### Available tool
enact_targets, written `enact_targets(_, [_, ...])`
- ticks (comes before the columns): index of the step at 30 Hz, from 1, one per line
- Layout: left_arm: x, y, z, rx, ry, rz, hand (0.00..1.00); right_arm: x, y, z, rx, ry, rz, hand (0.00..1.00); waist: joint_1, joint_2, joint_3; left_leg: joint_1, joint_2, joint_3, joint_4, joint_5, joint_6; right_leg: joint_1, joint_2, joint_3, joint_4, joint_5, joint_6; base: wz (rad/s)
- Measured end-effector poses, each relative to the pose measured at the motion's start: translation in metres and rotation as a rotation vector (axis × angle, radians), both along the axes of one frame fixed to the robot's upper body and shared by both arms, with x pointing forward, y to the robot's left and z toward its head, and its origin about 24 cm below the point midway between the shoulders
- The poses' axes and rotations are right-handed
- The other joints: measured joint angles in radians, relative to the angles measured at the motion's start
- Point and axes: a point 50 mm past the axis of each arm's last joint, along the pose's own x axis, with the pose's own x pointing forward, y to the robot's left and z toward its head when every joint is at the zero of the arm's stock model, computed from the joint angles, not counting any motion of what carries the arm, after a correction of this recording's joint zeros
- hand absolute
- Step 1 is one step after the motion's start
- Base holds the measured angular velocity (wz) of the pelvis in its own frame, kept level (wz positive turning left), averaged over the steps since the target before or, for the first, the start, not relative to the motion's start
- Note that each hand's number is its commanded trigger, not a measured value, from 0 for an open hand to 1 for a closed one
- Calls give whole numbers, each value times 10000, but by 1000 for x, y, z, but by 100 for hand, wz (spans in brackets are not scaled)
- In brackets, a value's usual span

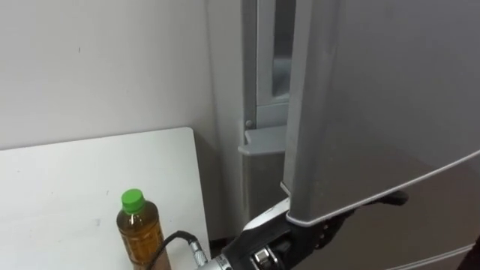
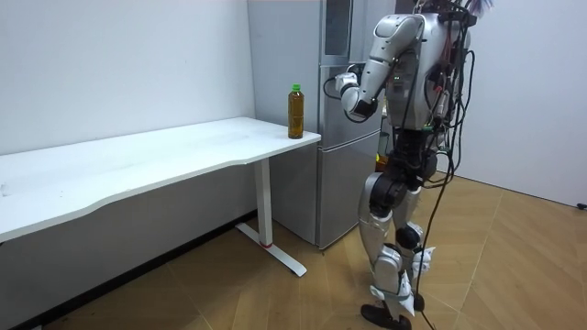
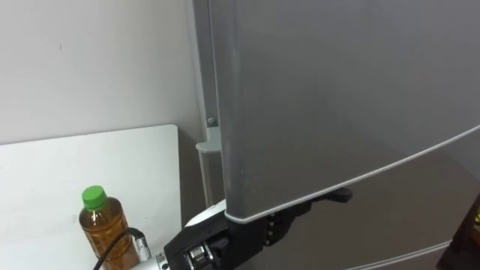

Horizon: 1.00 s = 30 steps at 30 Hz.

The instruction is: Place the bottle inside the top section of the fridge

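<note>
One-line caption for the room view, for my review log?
Robot stands at the fridge, left hand at its upper door; the bottle stands on the white table's corner.

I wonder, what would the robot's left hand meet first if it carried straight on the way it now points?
The left hand is under the bottom edge of the upper fridge door, pointing along it rightward. Straight on it would likely skim that edge and the lower door; depth is unclear.
</note>
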Motion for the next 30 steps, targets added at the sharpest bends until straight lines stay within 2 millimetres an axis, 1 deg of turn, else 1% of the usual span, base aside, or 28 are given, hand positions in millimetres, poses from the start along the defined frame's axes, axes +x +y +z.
enact_targets(4, [5,8,2,207,-259,559,0,-1,0,0,-18,-83,-114,0,-38,27,22,-22,5,-11,41,1,-2,1,6,1,-6,-9,-15,0])
enact_targets(11, [5,12,8,1087,-1199,1162,0,-4,0,-1,-47,-171,-569,0,-31,33,17,-184,10,-44,209,1,-2,0,-2,2,-102,-5,-23,2])
enact_targets(16, [5,16,8,1313,-1279,1249,0,-6,1,-1,-166,-285,-728,0,-91,43,10,-197,10,-162,319,1,-2,87,-12,-53,-142,-4,-27,4])
enact_targets(19, [5,17,7,1401,-1293,1265,0,-5,2,-2,-133,-293,-842,0,-243,47,7,-191,10,-271,319,3,-5,133,-5,-89,-148,-4,-28,9])
enact_targets(25, [6,19,7,1512,-1307,1288,0,-4,2,-2,-61,-274,-961,0,-337,49,6,-187,2,-272,317,3,-5,133,-13,-83,-145,0,-35,1])
enact_targets(30, [6,19,6,1562,-1306,1297,0,-5,2,-2,-73,-268,-1057,0,-340,67,-5,-186,2,-276,317,3,-5,130,-6,-66,-139,11,-52,0])
